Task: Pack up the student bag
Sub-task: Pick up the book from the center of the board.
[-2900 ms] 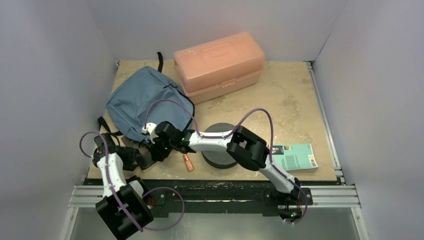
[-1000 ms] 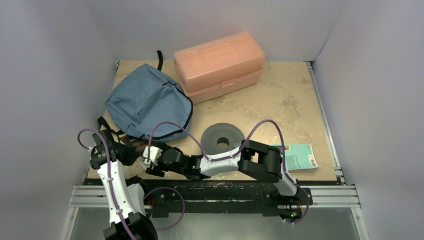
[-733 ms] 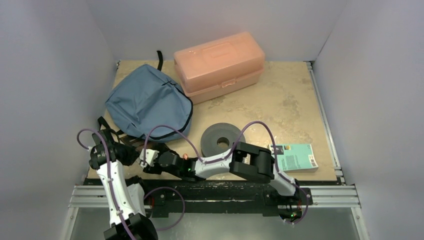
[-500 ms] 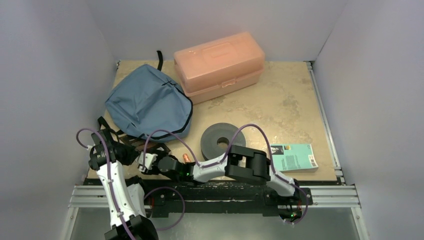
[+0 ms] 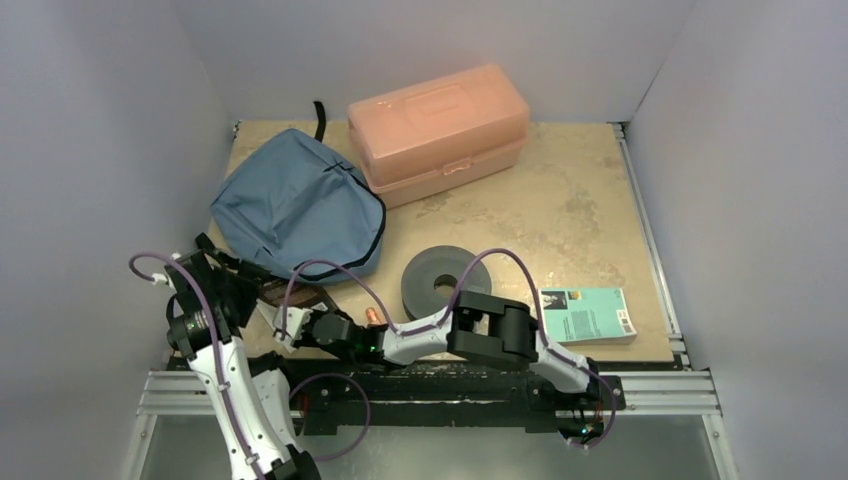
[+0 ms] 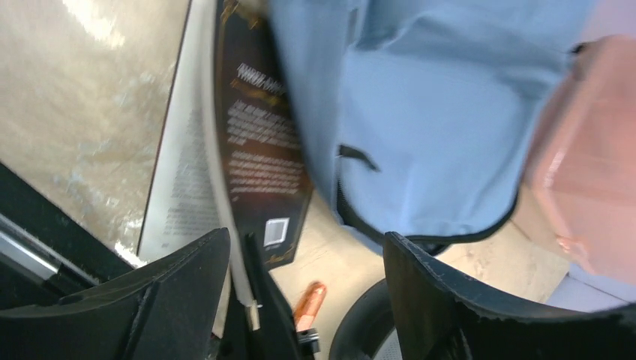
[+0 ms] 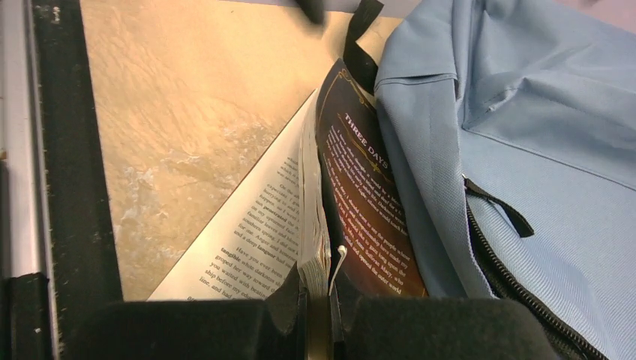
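1 book [image 7: 360, 214] partly under student bag [image 7: 540, 135] | right gripper [image 7: 319, 300] clamps it

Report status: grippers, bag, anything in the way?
Right gripper shut on the book by its page edge, against the student bag. Left gripper open, holding nothing. Book not yet inside. Orange marker and tape roll close beside the right arm.

Slate-blue student bag [image 5: 296, 205], lying flat, far-left
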